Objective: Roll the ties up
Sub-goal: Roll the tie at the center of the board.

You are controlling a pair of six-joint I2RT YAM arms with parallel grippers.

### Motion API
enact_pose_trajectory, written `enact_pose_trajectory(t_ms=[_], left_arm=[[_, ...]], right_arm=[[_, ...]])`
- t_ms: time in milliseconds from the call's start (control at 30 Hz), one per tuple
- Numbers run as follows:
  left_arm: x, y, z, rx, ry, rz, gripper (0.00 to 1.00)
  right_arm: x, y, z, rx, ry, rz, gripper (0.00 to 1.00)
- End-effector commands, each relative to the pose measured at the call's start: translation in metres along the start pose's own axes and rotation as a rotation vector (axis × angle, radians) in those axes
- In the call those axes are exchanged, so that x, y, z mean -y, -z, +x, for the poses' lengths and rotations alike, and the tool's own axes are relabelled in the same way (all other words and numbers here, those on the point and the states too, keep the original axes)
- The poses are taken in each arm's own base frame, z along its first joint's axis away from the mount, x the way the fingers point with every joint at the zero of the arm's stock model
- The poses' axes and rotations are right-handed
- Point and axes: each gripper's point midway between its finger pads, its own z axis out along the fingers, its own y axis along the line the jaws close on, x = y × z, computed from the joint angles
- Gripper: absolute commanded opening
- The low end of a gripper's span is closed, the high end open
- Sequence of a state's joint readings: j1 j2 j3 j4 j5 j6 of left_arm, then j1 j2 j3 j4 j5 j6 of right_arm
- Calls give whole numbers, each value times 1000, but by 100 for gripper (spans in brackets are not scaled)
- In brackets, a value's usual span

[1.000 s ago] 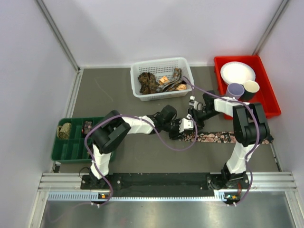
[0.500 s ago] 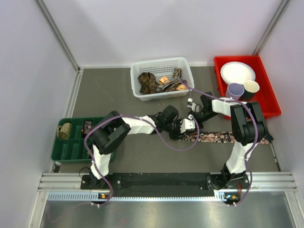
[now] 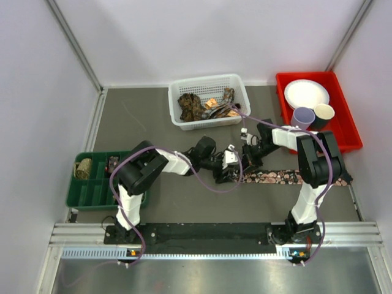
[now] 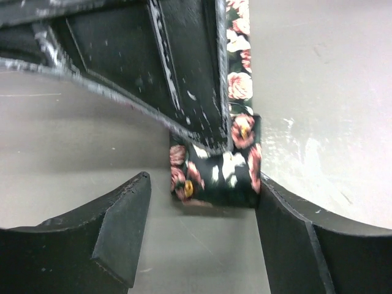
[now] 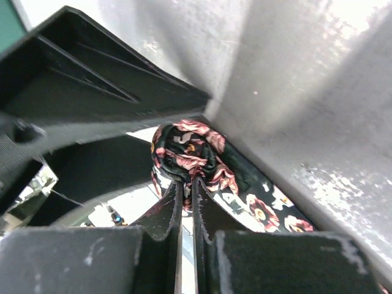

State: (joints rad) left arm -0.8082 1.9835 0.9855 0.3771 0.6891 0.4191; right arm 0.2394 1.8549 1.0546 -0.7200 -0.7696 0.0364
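left arm: folded at the elbow, forearm running low toward 3 o'clock
left tool (image 3: 225,170): fingers spread wide
right arm: elbow raised, forearm pointing 9 o'clock
right tool (image 3: 249,156): fingers almost together, nipping the tie coil (image 5: 184,150)

Your right hand (image 5: 187,184) has its fingers (image 5: 164,214) pressed almost together, pinching the edge of the tie (image 5: 190,156) where it is coiled. The rest of the tie runs flat toward lower right on the grey table (image 5: 318,110). A black part (image 5: 92,104) sits just above the coil.
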Motion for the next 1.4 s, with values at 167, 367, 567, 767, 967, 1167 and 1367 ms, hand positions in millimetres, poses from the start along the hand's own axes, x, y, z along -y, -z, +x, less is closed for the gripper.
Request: enact_pose_trajectory(t_ms=[167,367,567,767,967,1167,1367], left_arm=[[28,-13,29,115,164,110,70],[32,-25,27,172,169,126,63],[27,-18,53,19,171,41,31],[17,18,65,-235,91,-8,16],[23,47,87,-455,109,13,11],[24,48,85,-532,120,16,9],[19,45,84,-567,121,7,10]], right_arm=[[64,4,1,-30,63,396,0],[66,5,-2,-36,57,505,0],[56,0,-11,-18,75,469,0],[0,-3,-34,48,160,203,23],[-32,19,-37,88,158,14,52],[-58,15,-35,119,121,-166,54],[-55,-5,-30,74,60,-199,44]])
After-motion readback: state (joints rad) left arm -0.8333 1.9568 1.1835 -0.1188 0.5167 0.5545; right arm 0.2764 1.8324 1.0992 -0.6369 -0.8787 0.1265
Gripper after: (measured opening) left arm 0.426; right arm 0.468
